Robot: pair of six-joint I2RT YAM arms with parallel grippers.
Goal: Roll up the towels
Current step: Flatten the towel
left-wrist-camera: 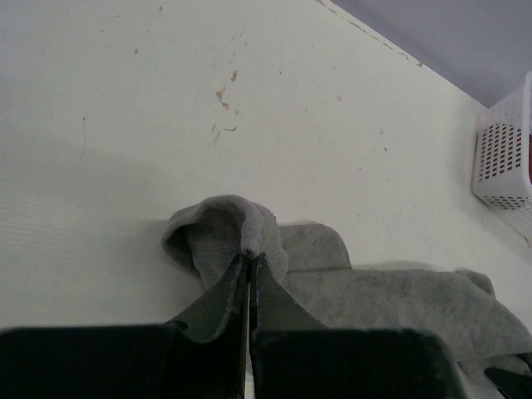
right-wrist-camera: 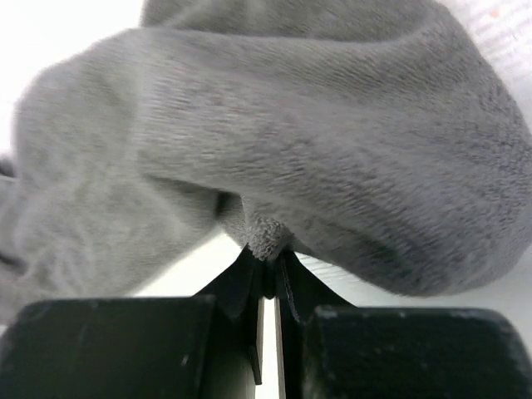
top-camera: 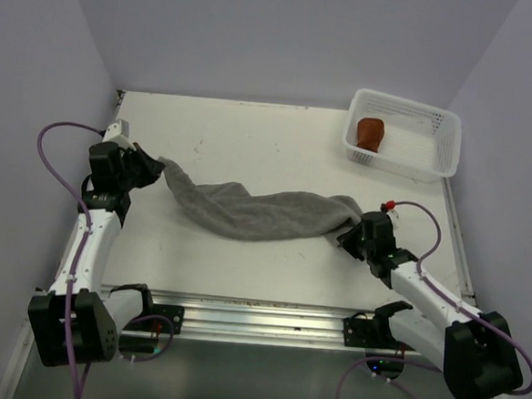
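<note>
The grey towel [top-camera: 256, 212] is stretched across the middle of the table, sagging between the two grippers. My left gripper [top-camera: 154, 169] is shut on its left corner; in the left wrist view that gripper [left-wrist-camera: 249, 256] pinches a fold of the grey towel [left-wrist-camera: 233, 229]. My right gripper [top-camera: 350, 235] is shut on the right end; in the right wrist view that gripper [right-wrist-camera: 266, 253] bites the hem of the grey towel [right-wrist-camera: 316, 133]. The rust-brown towel [top-camera: 371, 132] lies rolled in the white basket.
The white mesh basket [top-camera: 418, 114] stands at the table's back right corner; it also shows in the left wrist view [left-wrist-camera: 503, 162]. The table's back edge [top-camera: 254, 102] meets the wall. A metal rail runs along the near edge.
</note>
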